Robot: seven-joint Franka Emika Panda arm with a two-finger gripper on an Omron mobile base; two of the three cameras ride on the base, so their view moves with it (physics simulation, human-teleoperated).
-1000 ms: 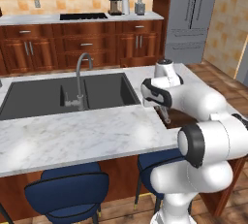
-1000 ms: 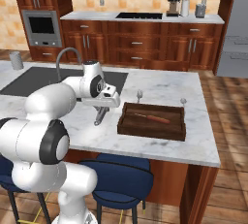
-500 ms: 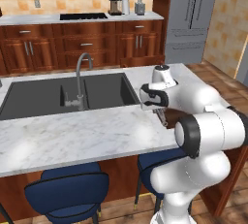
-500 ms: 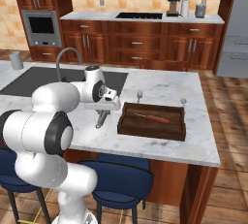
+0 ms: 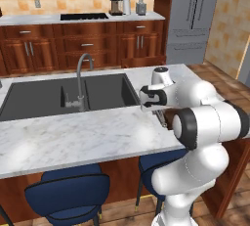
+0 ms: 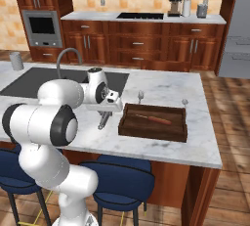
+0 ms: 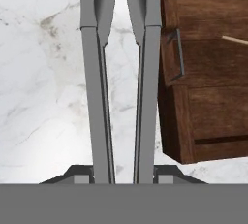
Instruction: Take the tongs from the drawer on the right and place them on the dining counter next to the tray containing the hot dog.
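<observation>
The gripper (image 6: pixel 105 118) hangs over the dining counter (image 6: pixel 205 144), just left of the tray (image 6: pixel 152 132) as the right base view has it, and it is closed on the tongs (image 6: pixel 103 121). The tongs slant down from the hand toward the marble; whether their tips touch it I cannot tell. In the left base view the gripper (image 5: pixel 160 117) sits low at the counter's (image 5: pixel 73 137) right end, to the right of the sink (image 5: pixel 39 98) and tap (image 5: pixel 80 80), with the tongs (image 5: pixel 160 118) showing as a short dark sliver beneath the hand.

In the hand view the tongs (image 7: pixel 121 77) run up the middle as two long grey arms, side by side with a narrow gap of marble (image 7: pixel 43 87) between them, and the small dark finger tips (image 7: pixel 80 173) sit against their outer sides at the bottom. The tray (image 7: pixel 208 72) lies just beside the right arm of the tongs, its wooden wall with a small metal handle (image 7: pixel 177 56) close to that arm.

The hot dog (image 6: pixel 153 119) lies inside the tray, a thin reddish strip about the middle of its floor. Two small silver utensils stand behind the tray, one (image 6: pixel 140 95) near its left back corner and one (image 6: pixel 184 102) near its right back corner
</observation>
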